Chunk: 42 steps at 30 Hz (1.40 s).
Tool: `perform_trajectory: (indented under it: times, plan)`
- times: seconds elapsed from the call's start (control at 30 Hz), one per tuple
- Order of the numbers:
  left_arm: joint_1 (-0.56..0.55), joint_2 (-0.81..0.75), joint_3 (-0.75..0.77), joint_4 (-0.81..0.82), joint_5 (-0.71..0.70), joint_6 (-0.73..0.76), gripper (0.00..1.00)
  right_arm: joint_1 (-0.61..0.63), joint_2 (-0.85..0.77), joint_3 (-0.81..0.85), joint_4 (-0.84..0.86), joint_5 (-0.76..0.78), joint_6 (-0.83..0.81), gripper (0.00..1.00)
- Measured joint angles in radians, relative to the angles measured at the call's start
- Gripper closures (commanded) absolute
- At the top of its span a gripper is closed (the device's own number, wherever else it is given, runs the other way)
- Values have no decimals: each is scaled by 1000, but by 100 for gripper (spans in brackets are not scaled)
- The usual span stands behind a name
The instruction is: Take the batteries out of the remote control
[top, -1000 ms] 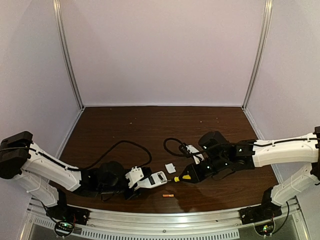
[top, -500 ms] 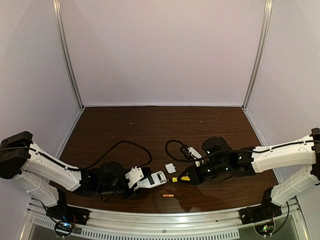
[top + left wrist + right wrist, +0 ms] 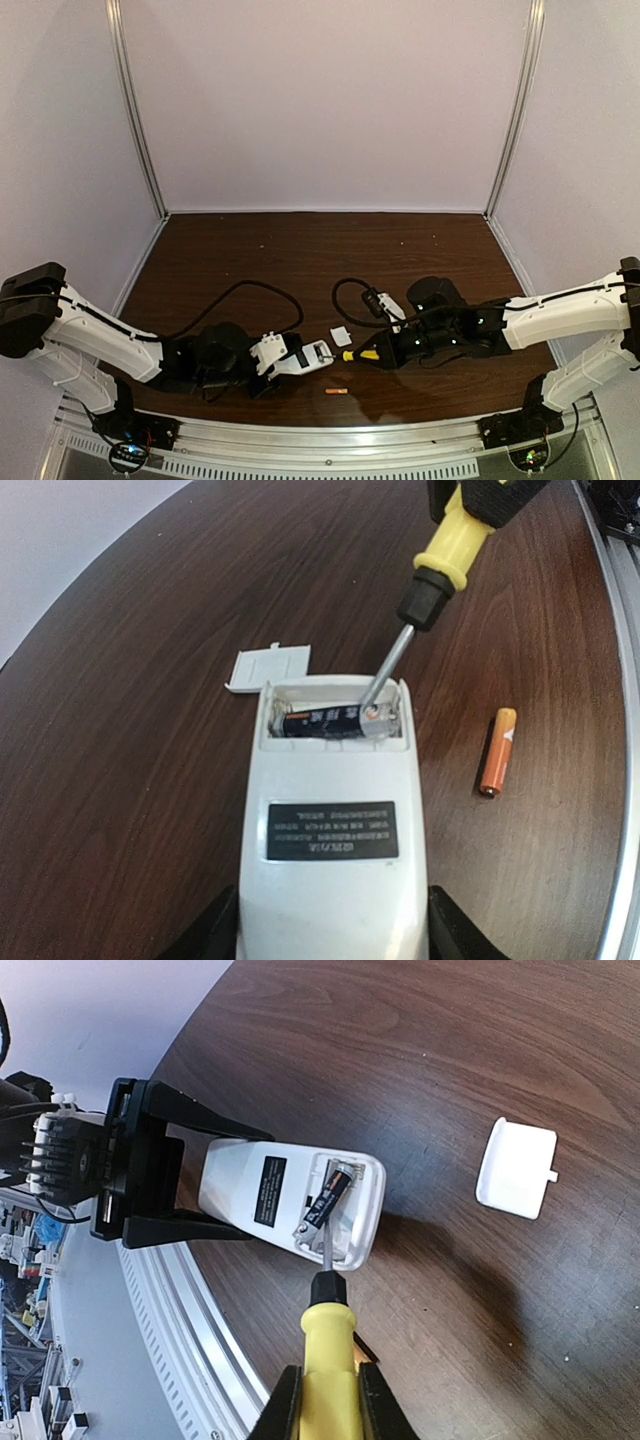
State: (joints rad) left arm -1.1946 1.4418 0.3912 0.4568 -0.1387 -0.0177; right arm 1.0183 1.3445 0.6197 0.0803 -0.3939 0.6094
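Observation:
The white remote control (image 3: 335,820) lies back side up, and my left gripper (image 3: 335,942) is shut on its near end. Its battery compartment is open and the dark battery (image 3: 320,721) sits inside. My right gripper (image 3: 330,1405) is shut on the yellow-handled screwdriver (image 3: 328,1350). The screwdriver's metal tip touches the dark battery's end (image 3: 318,1215) in the compartment. The orange battery (image 3: 497,751) lies loose on the table to the right of the remote. In the top view the remote (image 3: 312,355), the screwdriver (image 3: 366,355) and the orange battery (image 3: 336,391) are near the front middle.
The small white square cover (image 3: 268,667) lies on the table just beyond the remote; it also shows in the right wrist view (image 3: 516,1167) and the top view (image 3: 341,336). A black cable (image 3: 250,290) loops behind the left arm. The metal front rail (image 3: 330,440) is close.
My right arm has barely moved, with the screwdriver tip still at the remote. The left gripper, the remote and the orange battery have stayed put.

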Motion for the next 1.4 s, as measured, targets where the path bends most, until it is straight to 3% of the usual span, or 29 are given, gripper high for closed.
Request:
perform_trajectory:
  times: [1.07, 1.4]
  plan:
    - [4, 7, 9, -21, -49, 0, 100, 1, 124, 109, 3, 98, -46, 100]
    - [3, 26, 9, -32, -137, 0, 100, 1, 181, 129, 38, 96, -49, 100]
